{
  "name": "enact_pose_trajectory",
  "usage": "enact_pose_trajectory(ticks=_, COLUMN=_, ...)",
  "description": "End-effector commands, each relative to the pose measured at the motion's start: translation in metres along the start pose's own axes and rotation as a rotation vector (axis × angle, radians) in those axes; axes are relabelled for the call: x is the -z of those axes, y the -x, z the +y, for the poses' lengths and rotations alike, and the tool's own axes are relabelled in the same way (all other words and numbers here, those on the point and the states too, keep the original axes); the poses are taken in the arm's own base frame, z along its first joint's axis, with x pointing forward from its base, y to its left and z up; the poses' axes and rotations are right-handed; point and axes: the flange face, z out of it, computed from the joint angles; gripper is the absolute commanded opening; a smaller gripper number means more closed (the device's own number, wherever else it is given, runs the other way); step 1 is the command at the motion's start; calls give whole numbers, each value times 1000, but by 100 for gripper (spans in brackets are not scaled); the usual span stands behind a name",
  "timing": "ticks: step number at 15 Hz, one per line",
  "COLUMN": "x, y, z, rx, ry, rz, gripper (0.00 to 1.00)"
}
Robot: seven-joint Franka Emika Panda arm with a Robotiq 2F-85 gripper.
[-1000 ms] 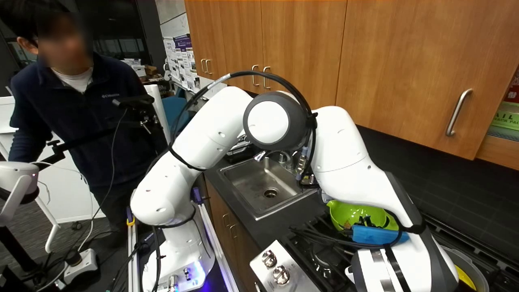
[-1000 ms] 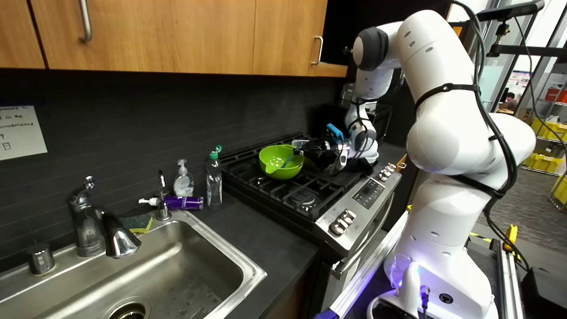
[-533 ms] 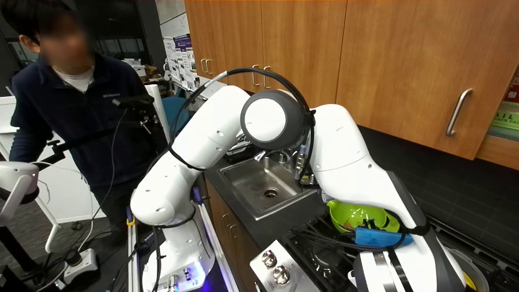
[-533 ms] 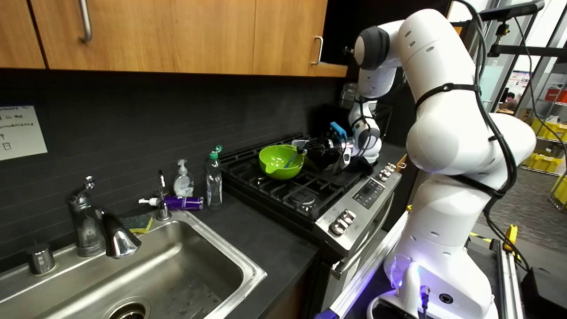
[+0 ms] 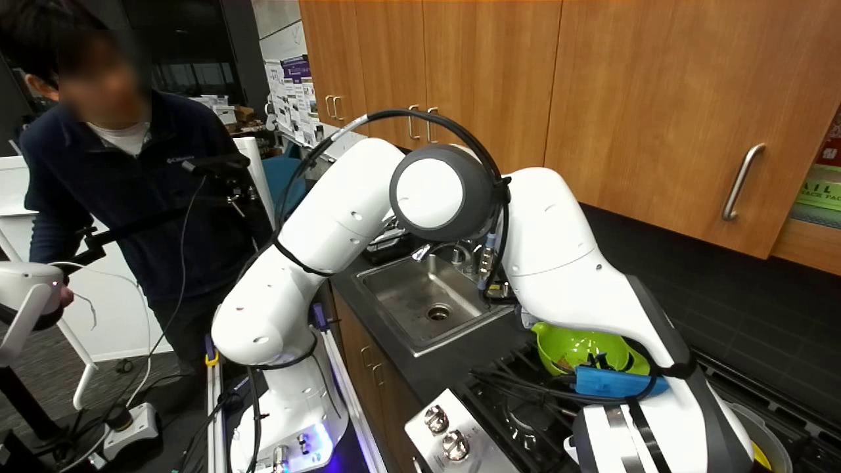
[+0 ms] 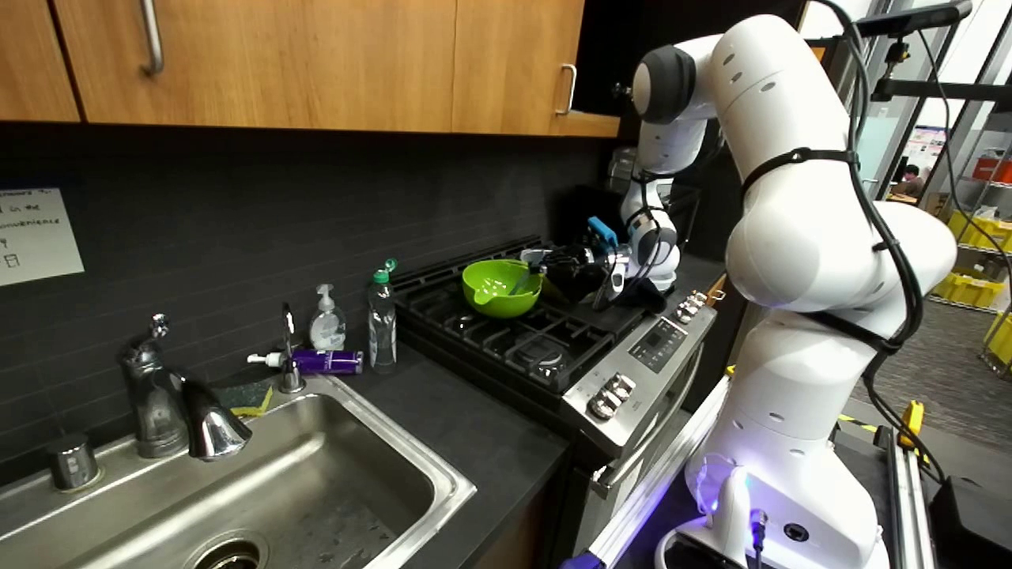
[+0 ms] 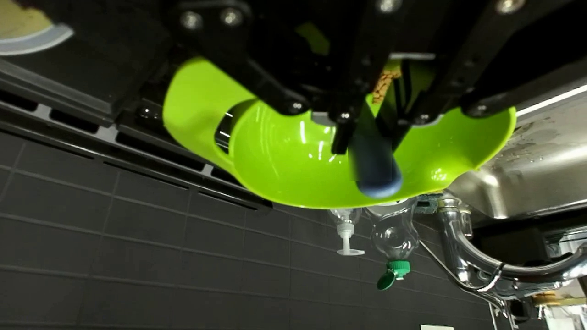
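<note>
Stove (image 6: 474, 344) with a green bowl (image 7: 293, 174) on top and a blue utensil (image 7: 373, 165) in the jaws

Nearest are the jaws, pressed in from both sides and pinching the blue utensil; whether it is a spoon or a spatula I cannot tell. Its rounded end shows over the green bowl in the wrist view, and in an exterior view it slopes from the jaws down inside the rim. Tan bits (image 7: 384, 86) lie in the bowl. The robot arm (image 6: 822, 245) extends over the stove, a blue block (image 5: 611, 382) fixed near its end. Beside that stands a pale container (image 5: 765, 435) with something yellow inside. Silver knobs (image 6: 606, 404) sit along the stove's front.

Farther along, the dark countertop (image 6: 443, 403) has a steel sink (image 6: 453, 486) set into it, with a chrome tap (image 6: 154, 399) at the back. Between tap and stove stand a clear bottle (image 6: 383, 324) with a green cap and a pump bottle (image 6: 327, 325); a purple bottle (image 6: 328, 363) lies on its side just beside them. Behind rises a dark wall (image 6: 277, 205) bearing a handwritten note (image 6: 39, 245), with wooden cabinets (image 6: 300, 63) above. Off beyond the arm, a person (image 5: 125, 190) in a dark jacket stands, face blurred
</note>
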Motion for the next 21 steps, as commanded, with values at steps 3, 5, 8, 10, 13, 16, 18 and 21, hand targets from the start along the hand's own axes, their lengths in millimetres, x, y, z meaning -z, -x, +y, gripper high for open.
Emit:
enact_pose_trajectory(ticks=3, x=-22, y=-1, z=4, rx=-19, ry=35, rz=4, gripper=5)
enact_pose_trajectory(ticks=5, x=-31, y=-2, z=5, rx=-20, ry=45, rz=-8, gripper=5)
enact_pose_trajectory(ticks=8, x=-41, y=-2, z=5, rx=-19, ry=59, rz=-22, gripper=5)
enact_pose_trajectory(ticks=10, x=-46, y=-3, z=5, rx=-19, ry=65, rz=-31, gripper=5)
enact_pose_trajectory(ticks=13, x=-54, y=-2, z=4, rx=-15, ry=71, rz=-51, gripper=5)
enact_pose_trajectory(ticks=16, x=-66, y=2, z=0, rx=-2, ry=80, rz=-79, gripper=5)
enact_pose_trajectory(ticks=18, x=-75, y=6, z=-3, rx=10, ry=87, rz=-108, gripper=5)
enact_pose_trajectory(ticks=21, x=-94, y=11, z=-9, rx=29, ry=103, rz=-150, gripper=5)
